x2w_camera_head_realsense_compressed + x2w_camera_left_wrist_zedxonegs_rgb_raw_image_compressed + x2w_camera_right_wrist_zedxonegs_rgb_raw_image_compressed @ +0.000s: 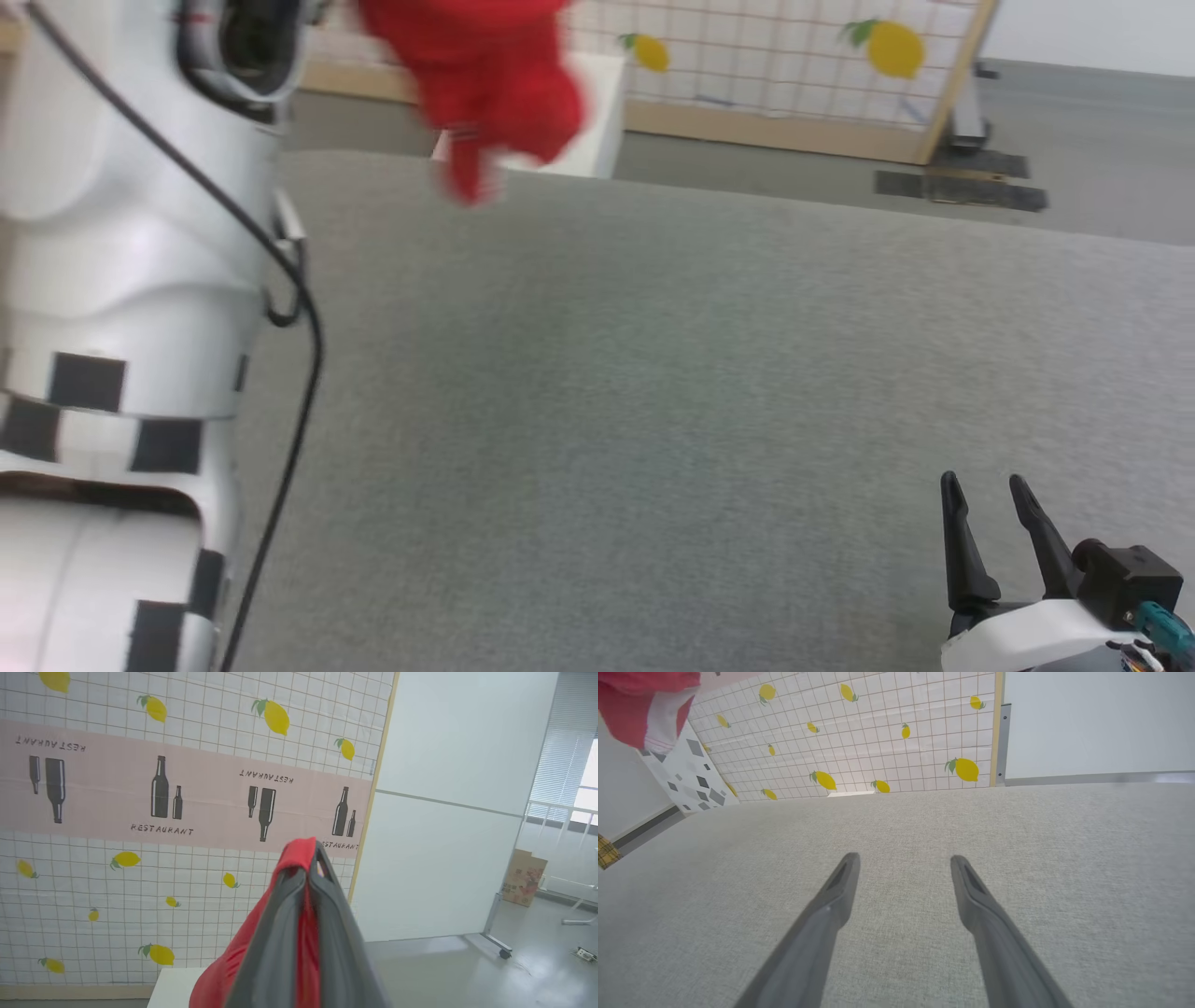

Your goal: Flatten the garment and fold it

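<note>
The garment (485, 84), bright red fabric, hangs bunched and blurred in the air above the far edge of the grey table. In the left wrist view my left gripper (306, 858) is shut on a fold of the garment (303, 933), held high and pointing at the lemon-print screen. A red corner of the garment (640, 704) with white trim shows at the upper left of the right wrist view. My right gripper (985, 490) stands open low over the table's near right, nothing between its fingers (840, 882).
The grey fabric-covered table (653, 373) spreads under both arms. My pale left arm (121, 280) with its black cable rises at the left. Behind the table stand a white box (597, 112) and a lemon-print screen (794, 65). A cardboard box (523, 877) sits by the far wall.
</note>
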Controlling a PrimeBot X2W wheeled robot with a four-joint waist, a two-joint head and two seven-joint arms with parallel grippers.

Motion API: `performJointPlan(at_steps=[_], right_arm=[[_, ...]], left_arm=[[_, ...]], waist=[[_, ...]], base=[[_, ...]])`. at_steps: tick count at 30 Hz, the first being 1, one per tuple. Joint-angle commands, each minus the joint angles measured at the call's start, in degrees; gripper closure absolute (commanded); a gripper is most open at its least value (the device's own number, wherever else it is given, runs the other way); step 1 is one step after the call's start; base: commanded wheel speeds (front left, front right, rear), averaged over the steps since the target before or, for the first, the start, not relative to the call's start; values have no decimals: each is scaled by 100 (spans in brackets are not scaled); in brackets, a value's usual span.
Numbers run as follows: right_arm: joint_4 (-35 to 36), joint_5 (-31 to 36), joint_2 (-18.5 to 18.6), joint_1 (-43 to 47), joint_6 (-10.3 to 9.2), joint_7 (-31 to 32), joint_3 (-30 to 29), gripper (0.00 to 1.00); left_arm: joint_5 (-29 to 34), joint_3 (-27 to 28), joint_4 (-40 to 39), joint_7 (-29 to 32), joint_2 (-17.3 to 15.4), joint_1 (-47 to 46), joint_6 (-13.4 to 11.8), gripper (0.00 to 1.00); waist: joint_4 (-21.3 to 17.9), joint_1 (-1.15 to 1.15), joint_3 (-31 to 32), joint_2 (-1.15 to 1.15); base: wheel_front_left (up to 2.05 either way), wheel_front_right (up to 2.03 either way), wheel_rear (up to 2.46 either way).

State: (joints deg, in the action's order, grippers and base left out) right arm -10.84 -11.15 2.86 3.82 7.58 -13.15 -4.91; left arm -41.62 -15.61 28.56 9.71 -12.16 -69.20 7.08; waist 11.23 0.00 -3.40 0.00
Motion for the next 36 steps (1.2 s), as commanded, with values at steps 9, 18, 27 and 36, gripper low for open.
performJointPlan(at_steps=[9, 18, 27, 36], right_arm=[[-24, -26, 1, 83, -9, -82, -90, 0], [-31, -25, 1, 27, -9, -113, -124, 0], [-54, -23, 1, -21, -9, -136, -95, 0], [-119, -29, 1, 70, -9, -144, -50, 0]], left_arm=[[-561, -1017, -307, 195, 399, 899, 40, 100], [-1082, -1878, 344, -20, 795, 2526, 40, 100], [-705, -2924, 1488, 505, 850, 3469, -32, 100], [-1215, -2646, 1583, 439, 898, 3506, -42, 0]], waist=[[-894, 0, 11, 0], [-1245, 0, -233, 0], [-1215, 0, -300, 0], [-920, 0, -109, 0]], base=[[0, 0, 0], [0, 0, 0], [0, 0, 0], [0, 0, 0]])
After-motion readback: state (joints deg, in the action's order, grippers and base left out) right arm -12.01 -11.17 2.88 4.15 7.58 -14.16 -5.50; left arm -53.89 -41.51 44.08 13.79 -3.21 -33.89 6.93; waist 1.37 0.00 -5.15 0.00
